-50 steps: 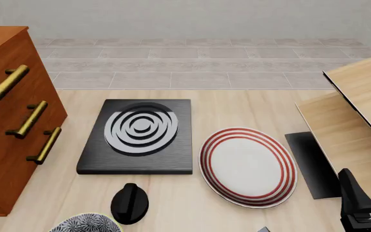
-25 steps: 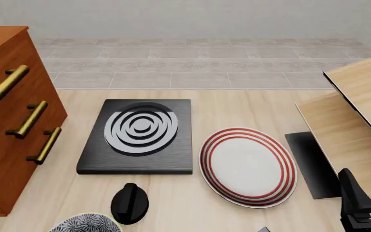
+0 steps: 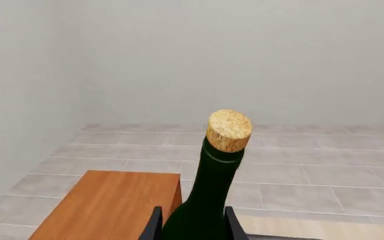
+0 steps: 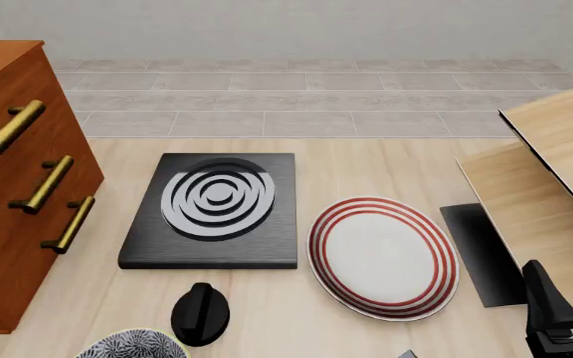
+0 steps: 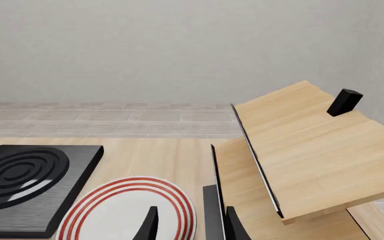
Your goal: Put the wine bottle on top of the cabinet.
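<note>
The left gripper (image 3: 190,225) is holding the wine bottle (image 3: 209,200) upright, its jaws pressing on both sides of the dark green body, with the cork (image 3: 229,130) pointing up. In the left wrist view the flat top of the cabinet (image 3: 108,205) is lying lower than the bottle and toward 9 o'clock from it, so the bottle seems to be already lifted high enough.

To do the step well, I think the arm should be carrying the bottle sideways over the wood, keeping it vertical, and lowering it well inside the near corner before the jaws are opening.

In the front view the bottle is not visible. The black knob (image 4: 200,313) and patterned bowl (image 4: 132,344) are nearest, then the striped plate (image 4: 383,257) and the black burner plate (image 4: 212,209). The right gripper (image 5: 190,225) is hanging with narrow, empty jaws over the surface (image 4: 366,168).

Beyond the cabinet only floor tiles and wall are showing, so there is open room there.
</note>
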Motion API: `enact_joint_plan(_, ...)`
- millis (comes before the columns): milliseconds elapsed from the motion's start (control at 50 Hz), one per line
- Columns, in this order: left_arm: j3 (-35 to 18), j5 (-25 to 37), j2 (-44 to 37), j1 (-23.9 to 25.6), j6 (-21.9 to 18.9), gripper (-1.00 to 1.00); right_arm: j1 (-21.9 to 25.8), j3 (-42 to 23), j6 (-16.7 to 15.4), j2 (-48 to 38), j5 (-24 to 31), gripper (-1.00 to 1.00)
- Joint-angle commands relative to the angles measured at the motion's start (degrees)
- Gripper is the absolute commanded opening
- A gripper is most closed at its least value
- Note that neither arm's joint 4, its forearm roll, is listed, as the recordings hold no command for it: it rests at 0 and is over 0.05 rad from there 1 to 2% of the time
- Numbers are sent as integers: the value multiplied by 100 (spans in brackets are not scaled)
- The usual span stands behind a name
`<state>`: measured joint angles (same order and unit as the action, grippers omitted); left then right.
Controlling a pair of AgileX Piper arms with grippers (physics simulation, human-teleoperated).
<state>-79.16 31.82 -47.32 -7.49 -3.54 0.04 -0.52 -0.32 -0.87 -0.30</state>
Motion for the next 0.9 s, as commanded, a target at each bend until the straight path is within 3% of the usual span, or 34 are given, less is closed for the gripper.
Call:
enact_joint_plan(20, 20, -260, -55, -320, -125, -100, 0, 0, 0, 0, 0, 100)
enact_joint_plan(380, 434, -837, -24, -636, 40, -100, 0, 0, 0, 0, 0, 100)
enact_joint_plan(720, 1303, -1661, -145, -1104, -230, -100, 0, 0, -1, -1, 0, 100)
enact_joint_plan(760, 1332, -1749, -182, -1194, -63, -100, 1, 0, -1, -5, -2, 100)
enact_joint_plan(900, 1417, -1952, -336, -1390, -54, -100, 0, 0, 1, 0, 0, 100)
